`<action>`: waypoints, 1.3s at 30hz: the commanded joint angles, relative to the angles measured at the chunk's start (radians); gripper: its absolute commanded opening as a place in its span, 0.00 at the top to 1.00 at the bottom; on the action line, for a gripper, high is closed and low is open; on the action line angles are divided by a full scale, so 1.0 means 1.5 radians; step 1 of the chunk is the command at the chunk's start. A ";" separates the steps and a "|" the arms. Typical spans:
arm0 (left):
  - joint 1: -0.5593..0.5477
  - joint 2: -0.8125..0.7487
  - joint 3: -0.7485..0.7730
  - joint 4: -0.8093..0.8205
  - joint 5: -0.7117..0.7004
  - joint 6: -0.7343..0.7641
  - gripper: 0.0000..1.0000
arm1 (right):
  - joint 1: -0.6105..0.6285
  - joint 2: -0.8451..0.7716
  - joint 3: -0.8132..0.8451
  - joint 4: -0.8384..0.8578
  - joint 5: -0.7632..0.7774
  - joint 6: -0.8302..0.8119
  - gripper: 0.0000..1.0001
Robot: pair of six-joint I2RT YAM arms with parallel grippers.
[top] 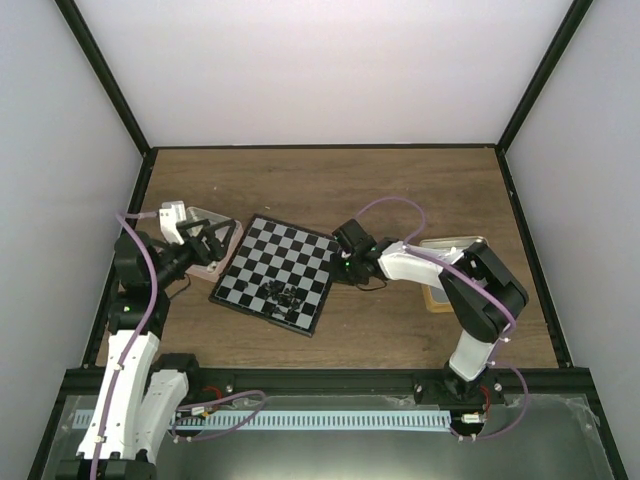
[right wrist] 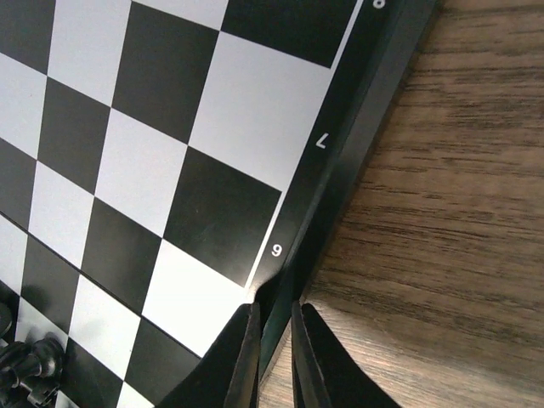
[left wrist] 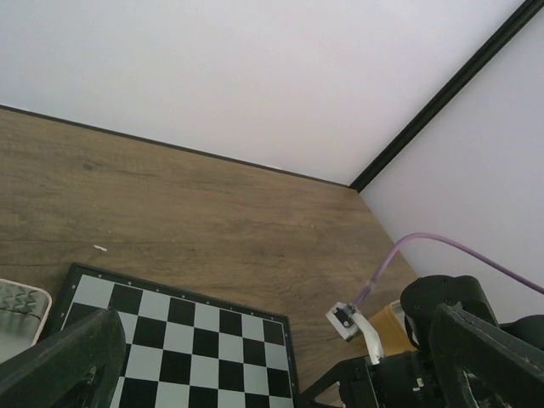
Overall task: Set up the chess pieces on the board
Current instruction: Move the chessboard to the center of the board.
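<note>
Black rim of the board [right wrist: 212, 127] pinched by the right gripper [right wrist: 274, 310] — left gripper [left wrist: 272, 364] spread wide.

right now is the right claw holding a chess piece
No, the right claw is closed on the board at its dark rim by the 6 mark, with the chess pieces lying apart on the squares.

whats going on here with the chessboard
The right gripper has its jaws pinched on the right rim of the board, apparently to shift or steady it. The black pieces sit bunched on the board's near squares, not set out in rows. The left gripper hangs open near the board's left edge, by a plastic tray, holding nothing.
</note>
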 commanded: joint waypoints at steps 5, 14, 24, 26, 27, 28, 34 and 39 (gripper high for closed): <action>0.006 0.003 -0.007 0.002 -0.019 0.000 0.00 | 0.007 0.009 0.001 -0.083 0.098 0.002 0.90; 0.006 0.036 -0.006 -0.018 -0.018 0.010 0.00 | 0.006 -0.028 -0.045 -0.103 0.143 0.001 0.90; 0.005 0.106 -0.006 -0.054 -0.040 0.008 0.00 | -0.012 -0.084 -0.112 -0.106 0.166 -0.026 0.90; 0.006 0.119 -0.007 -0.064 -0.052 0.008 0.00 | -0.020 -0.102 -0.126 -0.105 0.169 -0.042 0.90; 0.005 0.126 -0.007 -0.069 -0.059 0.008 0.00 | -0.024 -0.111 -0.134 -0.104 0.171 -0.054 0.90; 0.005 0.132 -0.008 -0.071 -0.061 0.008 0.00 | -0.030 -0.120 -0.140 -0.102 0.171 -0.061 0.90; 0.002 0.164 -0.018 -0.076 -0.077 -0.009 0.00 | -0.078 -0.168 -0.176 -0.099 0.168 -0.122 0.90; -0.036 0.195 -0.036 -0.063 -0.098 -0.032 0.04 | -0.119 -0.194 -0.193 -0.087 0.143 -0.140 0.90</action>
